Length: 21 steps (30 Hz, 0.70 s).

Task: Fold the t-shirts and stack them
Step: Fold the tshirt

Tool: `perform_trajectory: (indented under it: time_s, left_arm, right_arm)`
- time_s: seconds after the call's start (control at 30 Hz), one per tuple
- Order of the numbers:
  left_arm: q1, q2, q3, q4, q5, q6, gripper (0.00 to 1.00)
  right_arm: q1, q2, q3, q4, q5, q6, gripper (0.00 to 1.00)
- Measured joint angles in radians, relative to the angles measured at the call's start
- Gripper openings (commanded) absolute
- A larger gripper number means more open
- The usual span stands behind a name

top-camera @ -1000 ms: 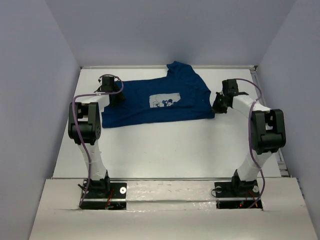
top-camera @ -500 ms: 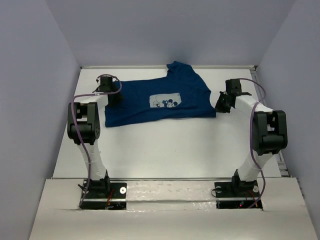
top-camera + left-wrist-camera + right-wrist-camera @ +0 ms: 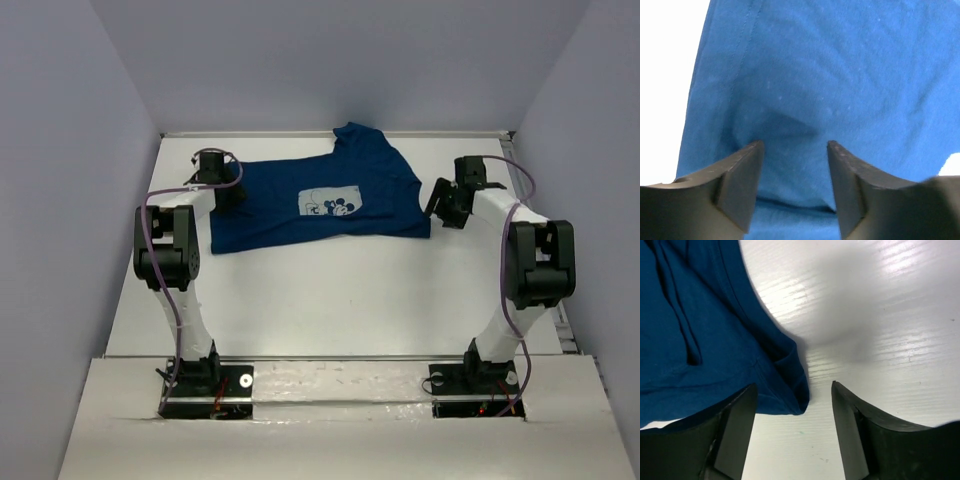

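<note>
Left gripper (image 3: 795, 146): jaws spread, low over the left edge of the t-shirt (image 3: 280, 215). Shirt lies flat, far-centre on the table (image 3: 330, 300). Right gripper (image 3: 795, 389): jaws spread, just beside the shirt's right corner. Advice: lower both together and pinch the edges squarely.

White left arm (image 3: 188, 315), white right arm (image 3: 497, 325) — black joints (image 3: 165, 245), looping purple cables (image 3: 146, 222), dark wedge-shaped jaws
</note>
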Motion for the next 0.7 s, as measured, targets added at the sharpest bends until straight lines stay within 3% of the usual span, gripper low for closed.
perform_trajectory:
  time_s: [0.07, 0.17, 0.2, 0.23, 0.27, 0.37, 0.5, 0.6, 0.7]
  left_arm:
    - [0.001, -0.018, 0.0, -0.021, 0.0, 0.003, 0.66]
    - [0.005, -0.087, -0.006, -0.054, -0.004, 0.01, 0.69]
    - [0.006, -0.122, -0.012, -0.061, -0.007, 0.01, 0.69]
    - [0.006, -0.17, -0.018, -0.068, -0.009, 0.012, 0.66]
    - [0.006, -0.231, -0.035, -0.064, -0.013, 0.013, 0.62]
    - [0.007, -0.39, -0.114, -0.04, -0.008, 0.013, 0.57]
    - [0.007, -0.523, -0.254, -0.026, 0.007, 0.01, 0.56]
    - [0.011, -0.531, -0.351, -0.04, 0.0, 0.01, 0.49]
    - [0.02, -0.475, -0.382, -0.056, -0.007, 0.013, 0.4]
  right_arm:
    - [0.0, -0.007, 0.011, -0.003, -0.014, -0.001, 0.68]
    - [0.008, -0.047, 0.016, -0.013, -0.032, -0.001, 0.4]
    - [0.014, -0.062, 0.018, -0.014, -0.033, 0.003, 0.1]
    - [0.024, -0.079, 0.022, -0.016, -0.04, 0.001, 0.02]
    - [0.04, -0.088, 0.029, -0.015, -0.042, 0.0, 0.0]
    - [0.1, -0.088, 0.065, -0.011, -0.055, 0.008, 0.03]
    - [0.178, -0.029, 0.119, -0.006, -0.062, 0.011, 0.36]
    - [0.198, 0.045, 0.149, -0.01, -0.064, 0.008, 0.43]
    - [0.198, 0.102, 0.164, -0.013, -0.063, 0.011, 0.42]
